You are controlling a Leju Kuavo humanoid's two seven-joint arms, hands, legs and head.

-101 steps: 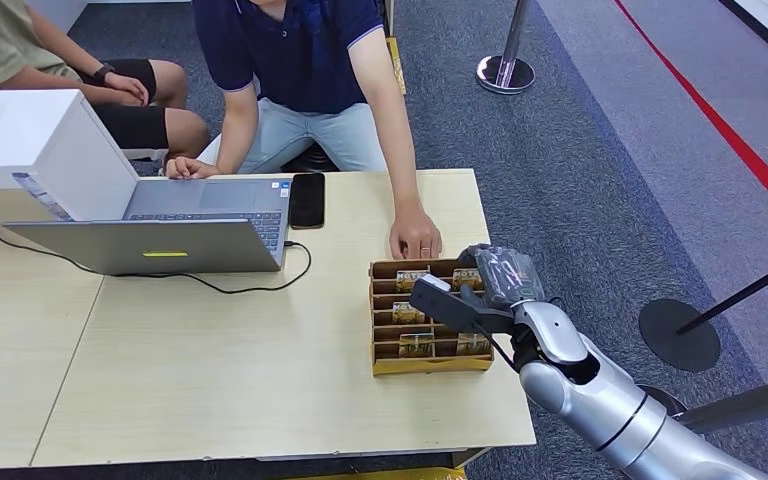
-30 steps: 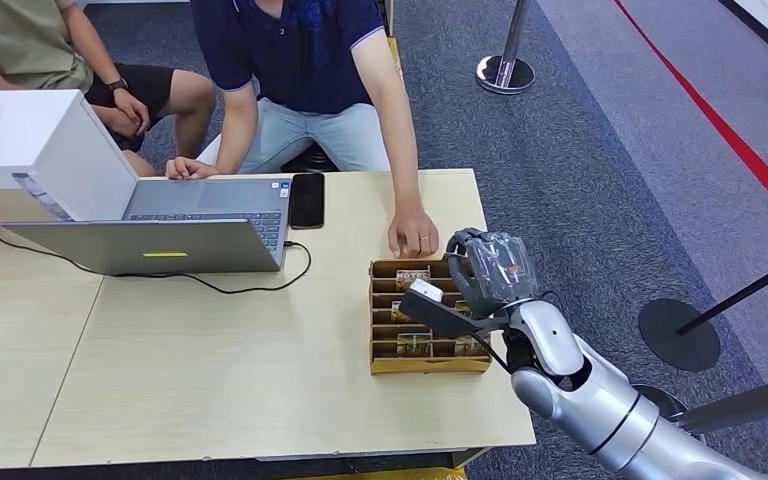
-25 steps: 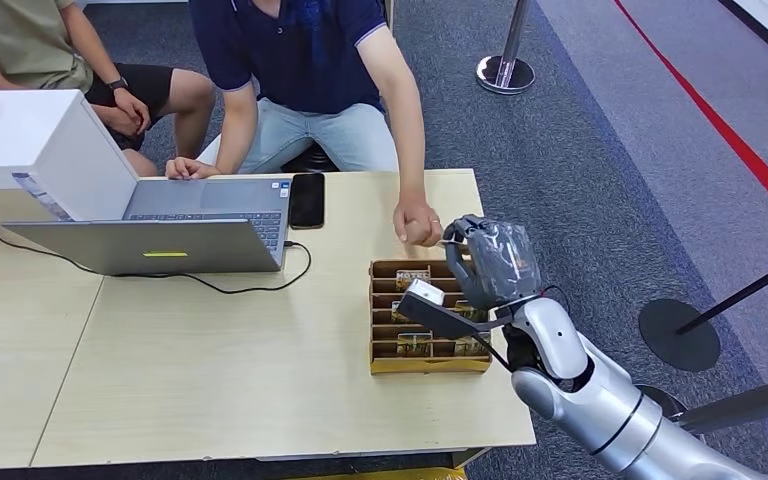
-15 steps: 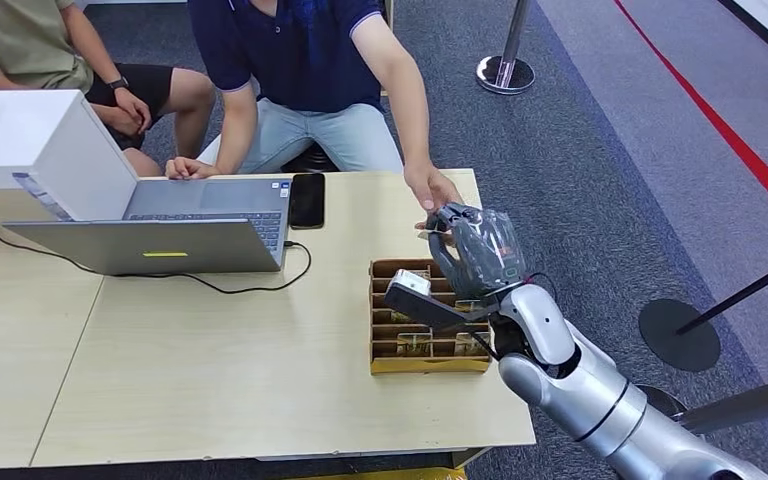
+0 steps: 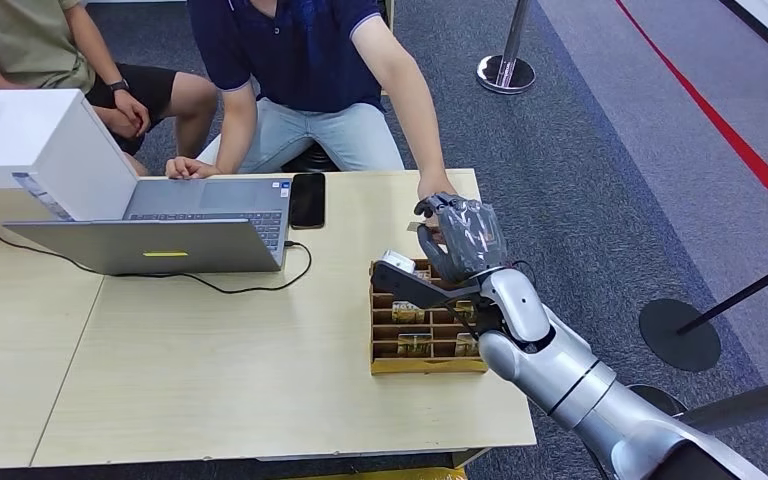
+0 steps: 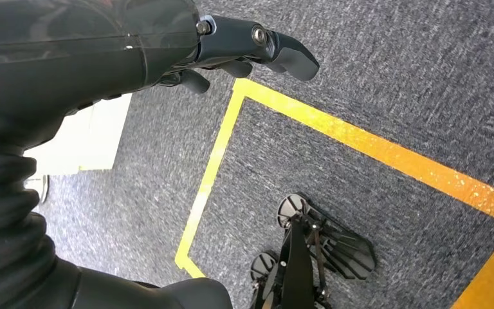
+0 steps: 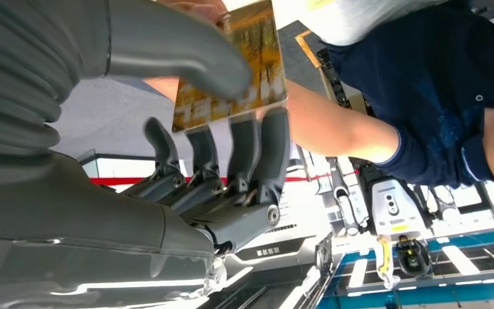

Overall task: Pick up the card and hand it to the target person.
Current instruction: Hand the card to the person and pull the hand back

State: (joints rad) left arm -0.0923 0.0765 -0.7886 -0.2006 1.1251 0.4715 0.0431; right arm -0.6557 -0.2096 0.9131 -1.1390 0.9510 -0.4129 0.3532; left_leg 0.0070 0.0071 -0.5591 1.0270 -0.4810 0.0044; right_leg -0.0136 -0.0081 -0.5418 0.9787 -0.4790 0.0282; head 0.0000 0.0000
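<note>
My right hand (image 5: 457,240) is raised above the far end of the brown card rack (image 5: 425,345) on the wooden table (image 5: 210,370). In the right wrist view its thumb (image 7: 180,48) and fingers (image 7: 257,148) pinch a yellow-printed card (image 7: 247,55). A person in a navy shirt (image 5: 300,50) sits across the table, and that person's hand (image 5: 438,188) reaches to my right hand and touches the card's far edge. My left hand (image 6: 251,45) hangs over the grey carpet with nothing in it.
An open laptop (image 5: 160,240), a black phone (image 5: 307,200) and a white box (image 5: 30,140) stand on the table's left half. A second person in an olive shirt (image 5: 10,40) sits at the back left. Stanchion bases (image 5: 678,335) stand on the carpet to the right.
My right hand has lifted from the rack with the card and moved toward the person. The person's hand has left the table and come up to meet the card.
</note>
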